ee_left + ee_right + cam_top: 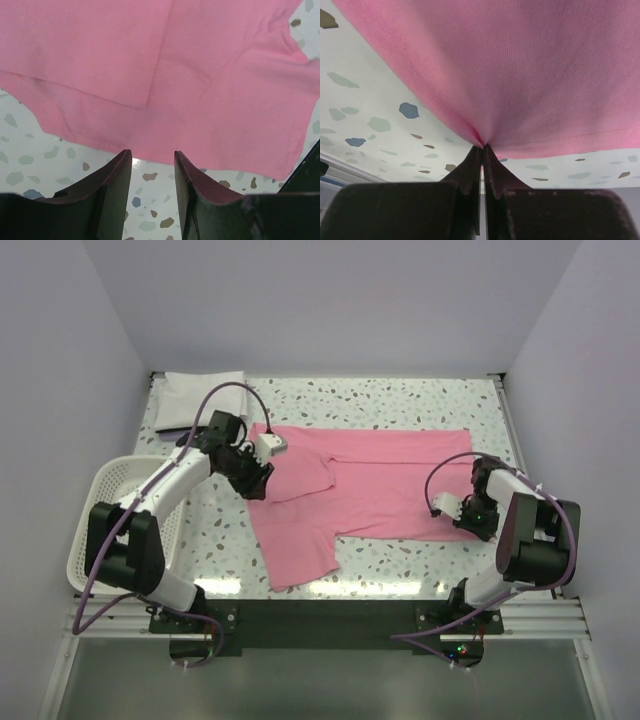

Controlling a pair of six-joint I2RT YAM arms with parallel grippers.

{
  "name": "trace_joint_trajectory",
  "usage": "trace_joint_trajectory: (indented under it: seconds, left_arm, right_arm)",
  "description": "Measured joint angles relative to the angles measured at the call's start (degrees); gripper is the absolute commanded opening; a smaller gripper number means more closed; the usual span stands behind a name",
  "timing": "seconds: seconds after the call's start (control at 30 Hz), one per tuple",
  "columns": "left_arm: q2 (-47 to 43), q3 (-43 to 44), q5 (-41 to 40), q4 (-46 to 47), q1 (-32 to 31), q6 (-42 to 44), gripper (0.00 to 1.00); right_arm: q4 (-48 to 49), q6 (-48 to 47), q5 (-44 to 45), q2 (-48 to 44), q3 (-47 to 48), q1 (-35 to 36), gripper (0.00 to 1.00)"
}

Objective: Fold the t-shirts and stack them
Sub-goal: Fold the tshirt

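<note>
I'm mid-fold on the pink shirt point(385, 485), spread across the middle of the top view. The white shirt point(200, 398) lies folded at upper left. My right gripper point(482, 146) pinches the pink hem. The left gripper point(152, 157) hovers parted at the cloth's edge. Next, I reckon, it must close there, then both lift together.

The pink t-shirt point(380, 485) lay spread flat across the middle of the table point(420, 400), its length running left to right. One short sleeve point(300, 555) reached toward the near edge, and the other was folded over onto the body. Its near right corner was pinched in the right gripper point(482, 146). The white t-shirt point(200, 397) lay as a folded rectangle in the far left corner, apart from the pink one.
</note>
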Motion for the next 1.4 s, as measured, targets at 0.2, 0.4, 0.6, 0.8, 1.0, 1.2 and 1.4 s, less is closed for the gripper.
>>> trace_joint_trajectory:
  seconds: [0.2, 0.4, 0.6, 0.8, 1.0, 1.2, 1.4]
  left_arm:
    - [-6.3, -8.0, 0.1, -1.2, -0.1, 7.8, 0.44]
    - [-12.2, -16.6, -3.0, -0.9, -8.0, 15.8, 0.45]
    - [-13.3, -24.0, -7.0, 3.5, -14.7, 18.4, 0.48]
    - [-13.2, -25.5, -8.7, 7.4, -17.6, 18.9, 0.48]
    - [-13.2, -25.6, -9.5, 9.9, -20.4, 18.8, 0.48]
    - [-11.7, -29.3, -11.4, 13.9, -21.1, 18.6, 0.46]
    - [-14.3, -32.0, -11.6, 16.1, -21.5, 18.6, 0.09]
  right_arm:
    - [0.2, 0.3, 0.5, 0.0, 0.0, 0.0, 0.00]
    - [-0.3, 1.3, 0.5, 0.2, 0.5, 0.0, 0.00]
    - [-1.0, 3.3, 0.5, 1.3, 1.5, -0.1, 0.00]
    - [-1.3, 4.7, 0.9, 1.6, 1.6, -0.1, 0.00]
    - [-2.0, 5.6, 1.6, 2.8, 2.3, -0.1, 0.00]
    - [-1.9, 5.9, 1.7, 2.8, 2.3, -0.1, 0.00]
    - [-1.7, 6.1, 1.9, 2.6, 2.1, 0.0, 0.00]
